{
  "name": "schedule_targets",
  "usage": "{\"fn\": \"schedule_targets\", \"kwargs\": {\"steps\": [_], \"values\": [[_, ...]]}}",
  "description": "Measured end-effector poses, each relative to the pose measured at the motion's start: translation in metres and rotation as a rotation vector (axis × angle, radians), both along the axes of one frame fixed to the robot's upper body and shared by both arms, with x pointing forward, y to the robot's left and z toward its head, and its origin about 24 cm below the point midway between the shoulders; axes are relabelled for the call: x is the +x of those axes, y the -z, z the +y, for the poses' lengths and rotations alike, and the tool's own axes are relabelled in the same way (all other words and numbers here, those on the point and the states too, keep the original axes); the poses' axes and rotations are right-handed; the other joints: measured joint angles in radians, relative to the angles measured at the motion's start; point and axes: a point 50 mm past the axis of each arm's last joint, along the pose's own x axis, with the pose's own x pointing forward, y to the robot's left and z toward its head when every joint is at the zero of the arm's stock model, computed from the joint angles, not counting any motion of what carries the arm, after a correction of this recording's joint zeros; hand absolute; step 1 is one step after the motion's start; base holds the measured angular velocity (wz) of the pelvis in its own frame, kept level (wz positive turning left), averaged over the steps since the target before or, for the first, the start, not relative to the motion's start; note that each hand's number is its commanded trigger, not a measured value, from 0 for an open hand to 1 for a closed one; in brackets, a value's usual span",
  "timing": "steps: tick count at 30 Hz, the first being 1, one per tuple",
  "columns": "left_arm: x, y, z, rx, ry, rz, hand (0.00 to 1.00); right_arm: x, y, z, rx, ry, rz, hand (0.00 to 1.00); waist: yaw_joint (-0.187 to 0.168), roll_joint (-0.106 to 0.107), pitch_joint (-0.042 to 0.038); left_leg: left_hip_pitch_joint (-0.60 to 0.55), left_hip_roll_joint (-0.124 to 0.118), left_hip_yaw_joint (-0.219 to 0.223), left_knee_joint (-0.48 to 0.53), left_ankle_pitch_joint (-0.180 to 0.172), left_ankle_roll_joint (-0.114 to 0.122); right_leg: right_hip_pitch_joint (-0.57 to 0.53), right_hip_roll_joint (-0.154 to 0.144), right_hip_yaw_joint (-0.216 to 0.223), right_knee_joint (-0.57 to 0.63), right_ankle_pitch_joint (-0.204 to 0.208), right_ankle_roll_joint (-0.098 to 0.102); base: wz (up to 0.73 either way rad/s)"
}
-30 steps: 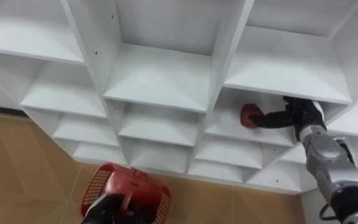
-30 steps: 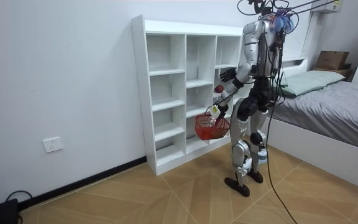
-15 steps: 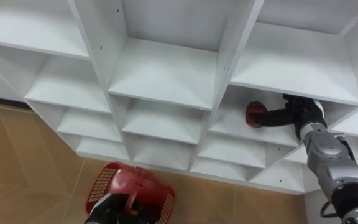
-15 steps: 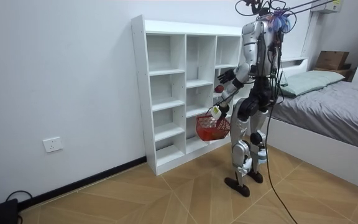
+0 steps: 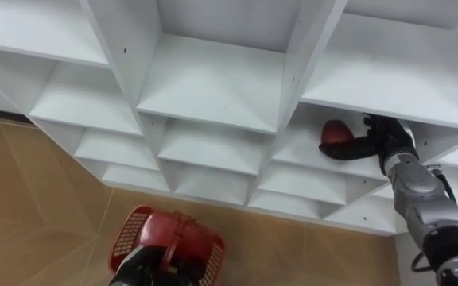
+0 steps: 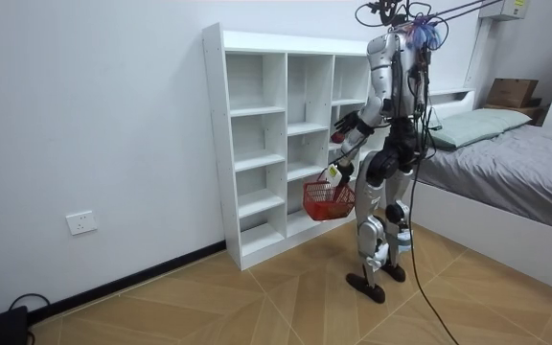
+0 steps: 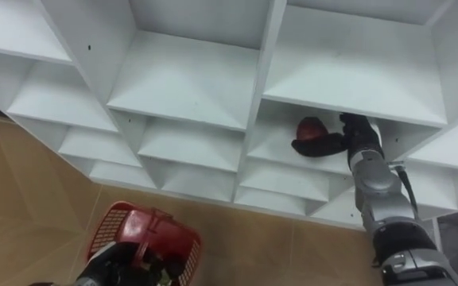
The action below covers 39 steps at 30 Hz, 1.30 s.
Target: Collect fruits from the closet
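Observation:
A red apple is in the right column of the white shelf unit, in a middle compartment. My right hand reaches into that compartment, its dark fingers open under and round the apple. My left hand shows at the bottom edge, shut on the handle of a red plastic basket that hangs low over the wooden floor. The room view has me standing upright at the shelf unit's right column, with the basket at thigh height.
The other compartments in the eye views hold nothing. Wooden floor lies below the shelf unit. A bed stands at the room view's right, close behind me. A wall socket is on the wall at that view's left.
My right hand has moved lower by the apple, which now sits higher against the palm. The eye view has shifted a little. The basket hangs as before.

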Motion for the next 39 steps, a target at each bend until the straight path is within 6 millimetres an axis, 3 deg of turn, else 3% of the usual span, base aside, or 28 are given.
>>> {"fn": "schedule_targets", "kwargs": {"steps": [16, 23, 39], "values": [[0.004, 0.005, -0.003, 0.007, 0.013, 0.034, 1.0, -0.003, 0.007, -0.001, -0.039, -0.015, 0.039, 0.0, 0.022, 0.016, -0.0023, -0.018, 0.001, 0.003, 0.017, 0.001, 0.0, -0.012, -0.003, -0.011, 0.011, 0.001, -0.001, 0.01], [0.002, 0.007, -0.004, 0.007, 0.014, 0.047, 1.0, -0.005, 0.01, -0.001, -0.047, -0.019, 0.057, 0.0, 0.024, 0.031, -0.0112, -0.018, 0.0, -0.002, 0.021, 0.003, 0.002, -0.013, -0.006, -0.016, 0.022, 0.001, -0.001, 0.03], [0.005, 0.008, -0.011, -0.002, 0.035, 0.053, 1.0, 0.009, -0.004, 0.005, 0.006, -0.013, 0.003, 0.0, 0.024, 0.026, -0.0083, -0.014, -0.007, -0.002, 0.019, 0.016, 0.006, -0.013, -0.014, -0.014, 0.03, 0.001, -0.001, 0.0]]}}
